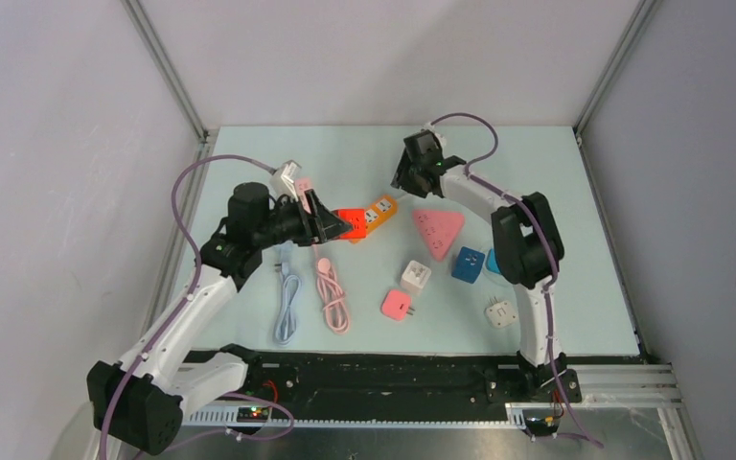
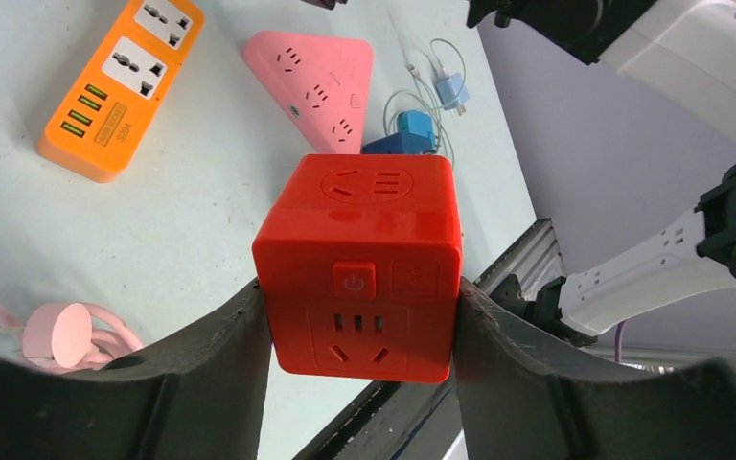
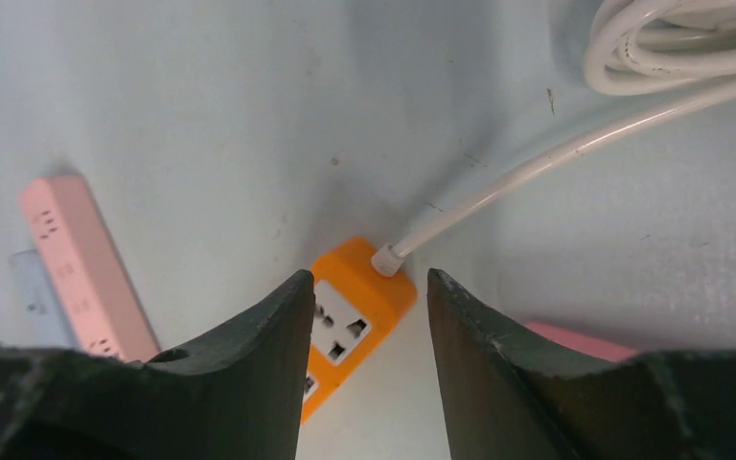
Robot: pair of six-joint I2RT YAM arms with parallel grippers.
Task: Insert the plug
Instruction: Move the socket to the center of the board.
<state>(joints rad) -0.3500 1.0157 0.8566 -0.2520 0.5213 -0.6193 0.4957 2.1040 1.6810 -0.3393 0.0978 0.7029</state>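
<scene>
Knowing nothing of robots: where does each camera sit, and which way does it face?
Top external: above and behind, looking down on the pale green table; left arm and right arm show.
Left wrist: arm-mounted, looking past the left gripper, shut on a red plastic cube socket.
Right wrist: arm-mounted, looking down through the open right gripper at an orange plastic power strip.
All three share that strip.

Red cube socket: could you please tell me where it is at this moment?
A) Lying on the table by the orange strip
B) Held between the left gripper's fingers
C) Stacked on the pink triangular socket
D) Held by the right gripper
B: in the left wrist view the red cube sits clamped in the left gripper, with a finger pressed against each side.
</scene>
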